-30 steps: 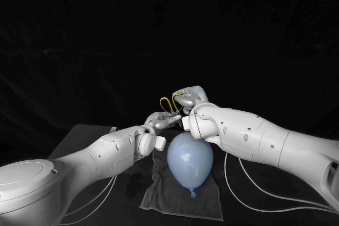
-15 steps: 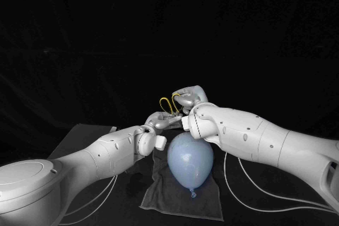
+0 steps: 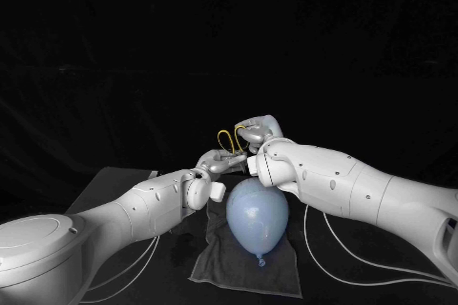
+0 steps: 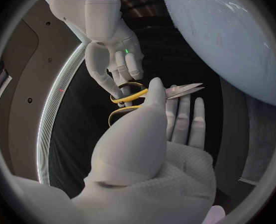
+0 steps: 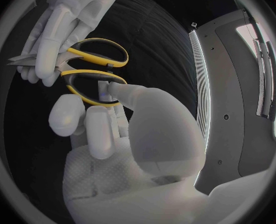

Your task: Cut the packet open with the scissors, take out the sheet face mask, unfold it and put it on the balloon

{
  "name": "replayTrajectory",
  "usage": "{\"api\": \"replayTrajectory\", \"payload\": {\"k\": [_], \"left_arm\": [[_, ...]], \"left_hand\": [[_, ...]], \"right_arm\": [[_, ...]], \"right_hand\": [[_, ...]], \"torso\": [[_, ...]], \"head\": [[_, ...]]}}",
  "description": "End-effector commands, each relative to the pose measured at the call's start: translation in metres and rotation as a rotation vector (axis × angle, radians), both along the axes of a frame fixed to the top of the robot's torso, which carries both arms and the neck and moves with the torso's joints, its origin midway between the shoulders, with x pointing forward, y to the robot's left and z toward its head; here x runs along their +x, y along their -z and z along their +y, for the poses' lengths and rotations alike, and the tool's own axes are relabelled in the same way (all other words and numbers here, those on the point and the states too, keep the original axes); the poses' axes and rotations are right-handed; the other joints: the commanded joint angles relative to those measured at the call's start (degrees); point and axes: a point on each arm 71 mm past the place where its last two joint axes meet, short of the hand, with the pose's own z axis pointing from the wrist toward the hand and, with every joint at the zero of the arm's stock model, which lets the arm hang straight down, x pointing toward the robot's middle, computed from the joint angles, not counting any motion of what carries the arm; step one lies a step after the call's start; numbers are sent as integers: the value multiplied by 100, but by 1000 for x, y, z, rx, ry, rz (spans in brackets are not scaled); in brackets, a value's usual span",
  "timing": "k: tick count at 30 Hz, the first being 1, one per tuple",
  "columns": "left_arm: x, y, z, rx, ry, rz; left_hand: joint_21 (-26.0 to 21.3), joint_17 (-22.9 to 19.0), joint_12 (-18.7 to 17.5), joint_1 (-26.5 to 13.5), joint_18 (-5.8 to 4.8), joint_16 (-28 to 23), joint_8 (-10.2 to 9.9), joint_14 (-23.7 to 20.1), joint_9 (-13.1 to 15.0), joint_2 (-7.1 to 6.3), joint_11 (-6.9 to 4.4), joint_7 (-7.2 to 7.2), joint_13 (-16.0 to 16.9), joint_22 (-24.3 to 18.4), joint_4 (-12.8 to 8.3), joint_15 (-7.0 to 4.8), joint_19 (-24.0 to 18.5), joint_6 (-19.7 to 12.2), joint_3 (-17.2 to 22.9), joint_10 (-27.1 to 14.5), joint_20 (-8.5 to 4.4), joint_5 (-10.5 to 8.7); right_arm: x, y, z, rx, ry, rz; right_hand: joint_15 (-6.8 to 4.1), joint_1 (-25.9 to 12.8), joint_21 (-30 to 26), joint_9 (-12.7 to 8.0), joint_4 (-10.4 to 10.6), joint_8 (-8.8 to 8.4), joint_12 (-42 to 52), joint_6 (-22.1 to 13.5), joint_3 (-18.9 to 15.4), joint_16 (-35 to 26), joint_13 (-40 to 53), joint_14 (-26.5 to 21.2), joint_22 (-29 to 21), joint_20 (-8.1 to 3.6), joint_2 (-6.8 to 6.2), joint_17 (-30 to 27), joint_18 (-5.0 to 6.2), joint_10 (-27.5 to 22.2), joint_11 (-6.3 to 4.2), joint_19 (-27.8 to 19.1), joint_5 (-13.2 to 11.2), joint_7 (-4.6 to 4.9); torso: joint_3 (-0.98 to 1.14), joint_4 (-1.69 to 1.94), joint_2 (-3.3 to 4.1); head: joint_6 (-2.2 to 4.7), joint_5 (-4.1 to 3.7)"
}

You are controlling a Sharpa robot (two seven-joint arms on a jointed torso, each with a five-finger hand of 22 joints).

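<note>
Above the pale blue balloon (image 3: 256,216) my two hands meet. My right hand (image 3: 256,131) holds the yellow-handled scissors (image 3: 226,140), its thumb through one handle loop (image 5: 95,82). My left hand (image 3: 218,163) pinches the scissors' blades between thumb and fingers. The left fingers (image 5: 50,30) hide most of the blades. The right hand (image 4: 115,55) reaches in opposite my left palm. The balloon (image 4: 225,40) lies close below both hands.
The balloon lies on a grey towel (image 3: 229,265) spread on the black table, knot toward me. A darker mat (image 3: 114,186) lies under my left arm. Both forearms crowd the space over the towel.
</note>
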Motion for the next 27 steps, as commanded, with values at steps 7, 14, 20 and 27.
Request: {"api": "replayTrajectory", "payload": {"k": [7, 14, 20, 27], "left_arm": [[1, -3, 2, -36, -25, -15], [1, -3, 3, -38, -27, -14], [1, -3, 3, -40, -29, -13], [2, -3, 4, -41, -39, -10]], "left_hand": [[34, 44, -37, 68, 105, 3, -14, 130, 24, 957, 2, -46, 0, 21, 285, 18, 218, 55, 184, 142, 7, 15], [38, 68, -39, 50, 105, -6, -10, 161, 44, 950, 8, -38, 1, 26, 486, 25, 323, 41, 331, 172, 10, 14], [44, 91, -34, 9, 105, -3, -1, 195, 62, 964, 15, -15, 5, 31, 561, 31, 407, 46, 475, 214, 13, 14], [33, 118, -35, -99, 105, -10, 6, 215, 90, 967, 34, -13, 6, 29, 566, 38, 440, 43, 677, 248, 15, 10]], "right_arm": [[3, -1, -5, -10, -2, -14], [4, -1, -9, -12, 6, -14], [5, -1, -11, -12, 8, -10], [5, 0, -11, -13, 4, -1]], "right_hand": [[-34, 5, 35, 7, -15, 18, 20, -22, 3, 19, 10, 93, 5, 6, 42, -1, 83, 276, -216, -15, 14, -13], [-34, 5, 35, 7, -15, 18, 20, -22, 3, 19, 10, 93, 5, 6, 42, -1, 83, 276, -216, -15, 14, -13], [-34, 5, 35, 7, -15, 18, 20, -22, 3, 19, 10, 93, 5, 6, 42, -1, 83, 276, -216, -15, 14, -13], [-33, -12, 24, 16, -25, 19, 19, -27, 5, 19, 9, 93, -9, 7, 48, -5, 86, 274, -215, -24, 14, -11]], "torso": [[0, 5, 2], [-3, 5, 1], [-4, 3, -1], [-2, 5, 1]], "head": [[1, 3], [-5, 7], [-10, 20], [-14, 24]]}}
